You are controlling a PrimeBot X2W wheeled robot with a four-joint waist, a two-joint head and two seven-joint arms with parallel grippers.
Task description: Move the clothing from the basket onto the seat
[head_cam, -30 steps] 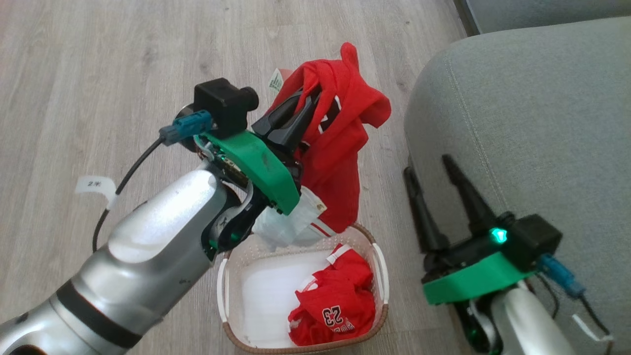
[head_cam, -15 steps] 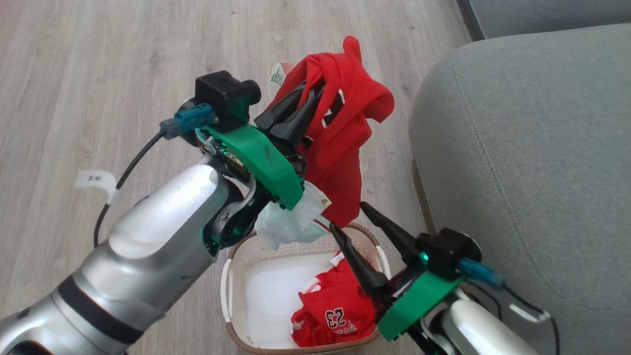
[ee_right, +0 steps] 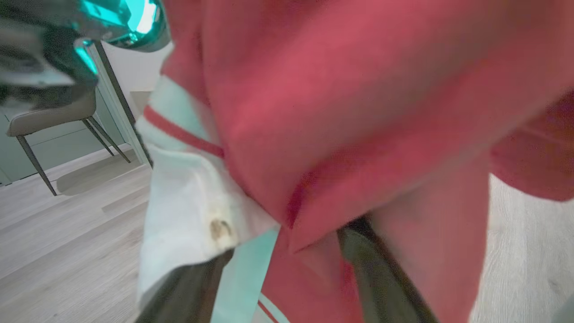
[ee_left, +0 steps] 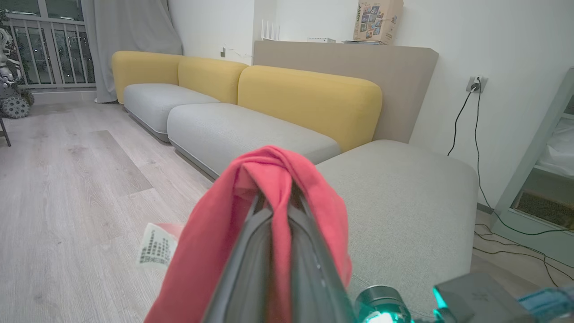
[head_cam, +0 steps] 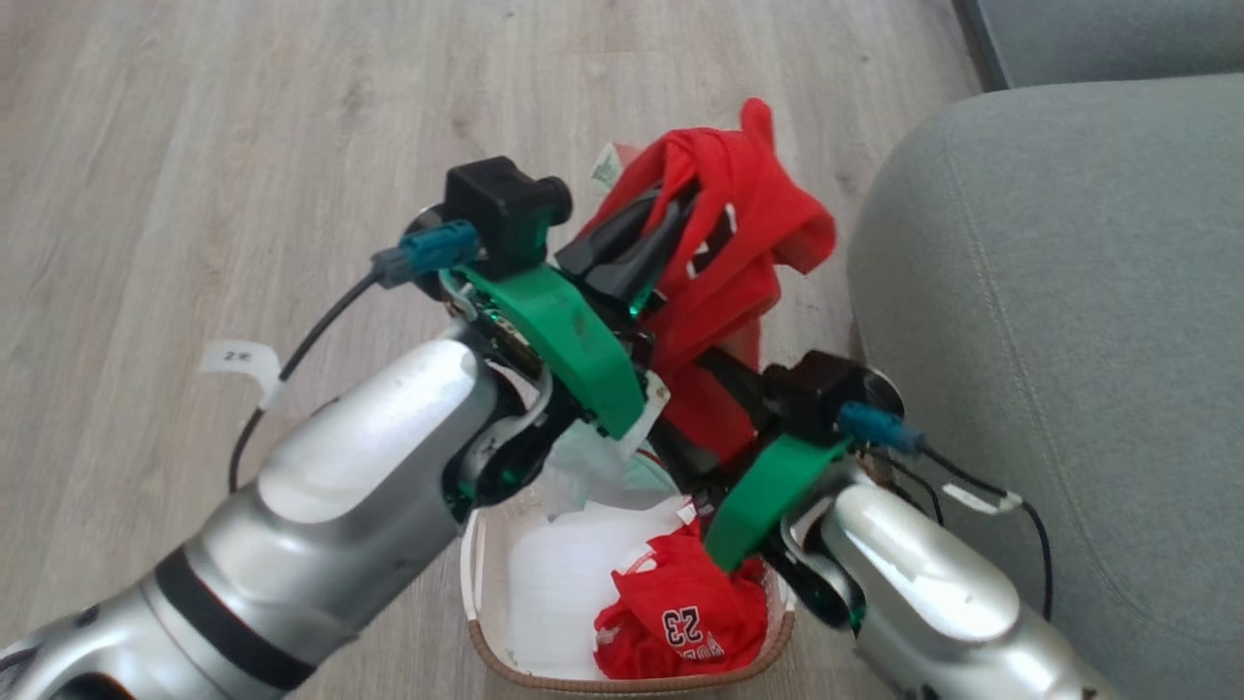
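Observation:
My left gripper [head_cam: 671,228] is shut on a red garment [head_cam: 739,233], holding it in the air above the basket [head_cam: 473,574]. In the left wrist view the red cloth [ee_left: 269,188] drapes over the closed fingers [ee_left: 251,264]. My right gripper [head_cam: 705,403] has reached into the garment's hanging lower part; its fingers [ee_right: 381,278] stand open with red and white cloth [ee_right: 314,112] between them. A second red garment [head_cam: 680,622] printed "23" lies in the basket's right half. The grey-green seat [head_cam: 1069,292] is just right of both grippers.
Pale wood floor [head_cam: 194,146] surrounds the basket. A paper tag [head_cam: 238,358] hangs on the left arm's cable. The left wrist view shows a yellow-backed sofa [ee_left: 309,98] and wall cables [ee_left: 466,116] beyond the seat [ee_left: 403,202]. A chair [ee_right: 49,116] stands in the right wrist view.
My right gripper has swung left from beside the seat to the hanging garment's lower part. The left gripper still holds the garment up. The head camera has shifted.

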